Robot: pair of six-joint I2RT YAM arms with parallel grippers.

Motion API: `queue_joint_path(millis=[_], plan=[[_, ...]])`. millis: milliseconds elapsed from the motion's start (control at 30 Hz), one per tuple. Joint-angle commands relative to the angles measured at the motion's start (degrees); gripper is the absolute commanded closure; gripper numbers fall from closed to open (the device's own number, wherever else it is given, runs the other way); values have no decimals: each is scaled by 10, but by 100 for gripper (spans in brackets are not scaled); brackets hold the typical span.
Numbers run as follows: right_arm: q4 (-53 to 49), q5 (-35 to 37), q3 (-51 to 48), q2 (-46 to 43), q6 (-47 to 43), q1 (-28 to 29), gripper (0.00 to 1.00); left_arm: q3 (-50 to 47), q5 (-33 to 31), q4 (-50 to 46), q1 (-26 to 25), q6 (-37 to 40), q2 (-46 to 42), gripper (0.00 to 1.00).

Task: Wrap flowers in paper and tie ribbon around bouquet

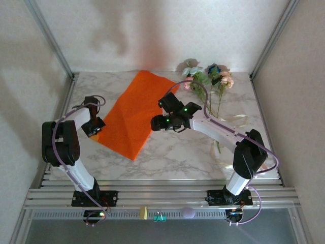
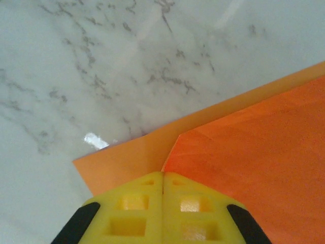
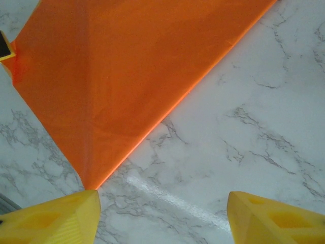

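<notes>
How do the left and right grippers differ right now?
The left gripper is shut, pinching the edge of the paper; the right gripper is open and holds nothing. The left sits at the paper's left corner; the right hovers by its right edge. Both have yellow fingers.

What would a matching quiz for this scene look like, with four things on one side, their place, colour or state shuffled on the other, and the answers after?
Things:
1. paper
2. flowers
3. left tool
4. right tool

Descriptions:
A. open, above the marble table beside a paper corner
B. at the far right of the table
C. bright orange, spread out left of centre
D. shut, pinching a paper corner

Pairs: 1-C, 2-B, 3-D, 4-A
</notes>
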Motion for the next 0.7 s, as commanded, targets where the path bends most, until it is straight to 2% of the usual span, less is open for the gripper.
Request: queue_joint_path(millis=[0, 133, 233, 500, 600, 667], plan=[[-21, 17, 17, 1, 11, 2, 33, 49, -70, -46, -51, 9, -70, 100], [-28, 49, 12, -14, 32, -6, 34, 90, -69, -23, -141, 4, -138, 100], [-31, 50, -3, -34, 58, -34, 34, 119, -46, 0, -213, 4, -172, 100], [-29, 30, -72, -136, 137, -169, 33, 118, 126, 100, -442, 133, -231, 100], [-33, 26, -101, -182, 170, -220, 32, 107, 187, 146, -508, 146, -209, 100], [-43, 31, -119, -214, 192, -251, 32, 118, 220, 163, -547, 153, -164, 100]])
